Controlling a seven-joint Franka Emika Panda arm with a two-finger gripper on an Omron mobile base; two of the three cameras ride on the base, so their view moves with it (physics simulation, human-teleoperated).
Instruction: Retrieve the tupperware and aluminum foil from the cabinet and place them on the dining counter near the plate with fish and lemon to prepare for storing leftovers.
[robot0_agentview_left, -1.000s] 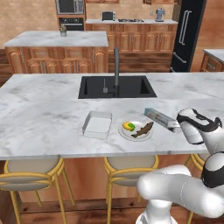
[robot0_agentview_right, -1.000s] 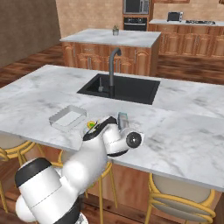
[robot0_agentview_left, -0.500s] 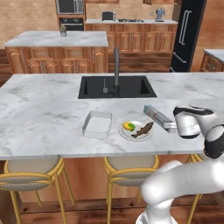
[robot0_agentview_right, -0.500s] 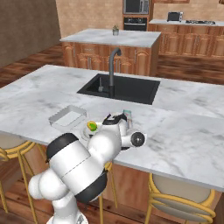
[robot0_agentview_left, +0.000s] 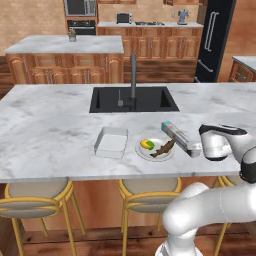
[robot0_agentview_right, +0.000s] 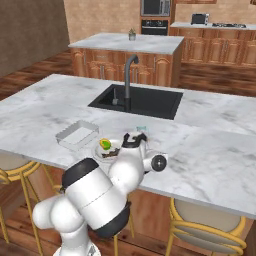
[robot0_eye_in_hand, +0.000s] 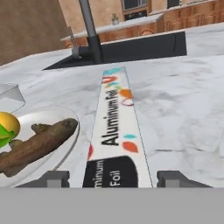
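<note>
Tupperware sits on the marble surface, then the plate with fish and lemon, then the foil box lying flat just beside it. Jaws are spread either side of the box's near end, so backing off crooked could easily nudge it into the plate.

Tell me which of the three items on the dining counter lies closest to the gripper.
The aluminum foil: its near end lies between the gripper's open fingertips. The plate with fish and lemon sits just beyond it, and the tupperware lies on the plate's far side.
</note>
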